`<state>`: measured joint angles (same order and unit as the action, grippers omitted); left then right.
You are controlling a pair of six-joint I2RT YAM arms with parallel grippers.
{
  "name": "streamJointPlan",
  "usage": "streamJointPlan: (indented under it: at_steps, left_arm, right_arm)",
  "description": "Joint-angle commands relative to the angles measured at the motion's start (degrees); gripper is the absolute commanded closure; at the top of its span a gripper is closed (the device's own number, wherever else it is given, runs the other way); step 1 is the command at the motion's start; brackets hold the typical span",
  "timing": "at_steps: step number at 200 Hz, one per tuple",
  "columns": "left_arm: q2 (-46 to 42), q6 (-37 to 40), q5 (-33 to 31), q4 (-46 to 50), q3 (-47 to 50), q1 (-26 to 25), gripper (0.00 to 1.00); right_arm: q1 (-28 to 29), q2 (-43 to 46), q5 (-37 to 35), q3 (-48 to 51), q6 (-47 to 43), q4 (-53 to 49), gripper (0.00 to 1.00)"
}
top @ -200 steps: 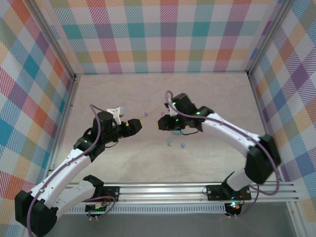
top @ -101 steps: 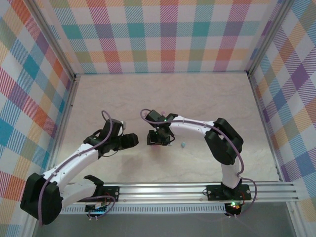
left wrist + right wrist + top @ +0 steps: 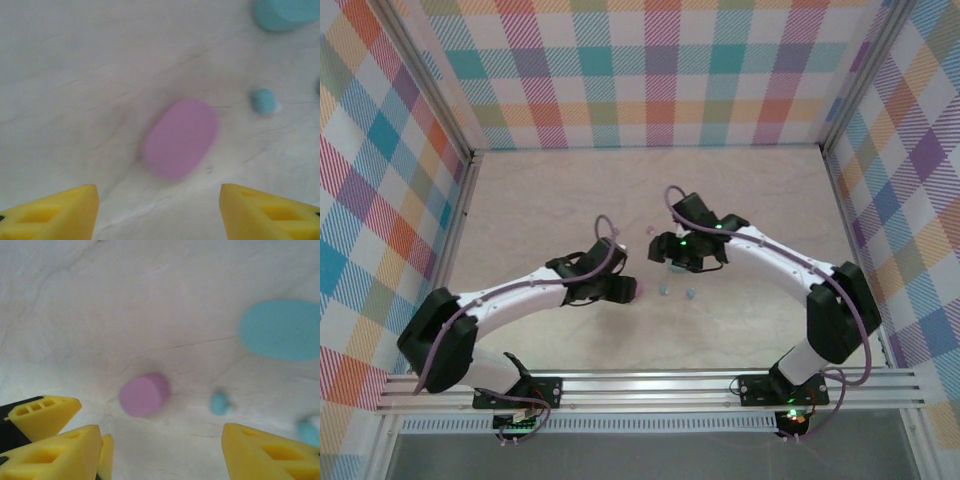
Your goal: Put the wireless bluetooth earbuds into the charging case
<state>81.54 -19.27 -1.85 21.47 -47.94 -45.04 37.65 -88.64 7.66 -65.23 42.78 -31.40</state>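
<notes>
The left gripper (image 3: pixel 157 200) is hovering low over the tabletop (image 3: pixel 75 75) with its yellow fingers spread and nothing between them. The pink case (image 3: pixel 181 137) is lying flat just ahead of the tips, seemingly lined up so the jaws can close across its narrower sides. As far as the blur allows, the case is showing a smooth, closed face, so it is probably waiting to be steadied or opened before any bud can go in. The right gripper (image 3: pixel 160 432) is also gaping wide and empty, looking at the same pink case, with the blue case (image 3: pixel 282 330) lying flat farther off. No earbud is sitting in a case: a light blue earbud (image 3: pixel 219 403) is lying loose between the two cases, a second blue earbud (image 3: pixel 307 432) near it, and a pinkish earbud (image 3: pixel 649 229) is resting apart on the far side of the right gripper.
</notes>
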Motion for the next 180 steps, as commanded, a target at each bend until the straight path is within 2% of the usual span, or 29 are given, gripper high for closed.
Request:
streamJointPlan:
  at_steps: [1, 21, 36, 58, 94, 115, 156, 166, 180]
  left_arm:
    - [2.93, 14.74, 5.77, -6.12, -0.28, -0.89, 0.33]
    - [4.55, 25.93, 8.70, -8.81, 0.28, -0.65, 0.31]
    - [7.07, 30.11, 8.91, -6.35, -1.31, 0.53, 0.30]
    - [10.68, 30.51, 13.88, -3.85, -3.96, 3.36, 0.33]
    - [16.71, 29.35, 9.91, 2.75, -9.87, 3.47, 0.37]
    - [18.19, 28.09, 8.27, 3.75, -10.75, 3.29, 0.37]
    - [19.00, 28.19, 8.15, 5.55, -11.57, 3.22, 0.37]
    - [19.33, 28.32, 8.18, 6.50, -11.95, 3.12, 0.41]
    - [19.08, 28.41, 8.67, 6.75, -11.75, 3.12, 0.51]
  right_arm:
    - [-2.32, 3.71, 2.88, 4.67, -4.48, 1.75, 0.35]
    - [-3.15, 7.17, 3.75, 8.14, -6.07, 3.61, 0.35]
    - [-3.42, 9.31, 3.93, 10.52, -6.05, 4.96, 0.35]
    - [-3.68, 11.65, 3.44, 13.58, -4.72, 7.35, 0.36]
    - [-3.81, 12.73, 3.09, 14.89, -4.20, 8.40, 0.36]
    - [-4.07, 12.45, 2.97, 14.26, -5.12, 7.93, 0.36]
    - [-4.51, 11.31, 3.24, 12.97, -5.79, 7.73, 0.36]
    - [-4.51, 11.30, 3.24, 13.14, -5.71, 7.91, 0.36]
    - [-4.65, 11.21, 3.24, 13.55, -5.45, 8.19, 0.36]
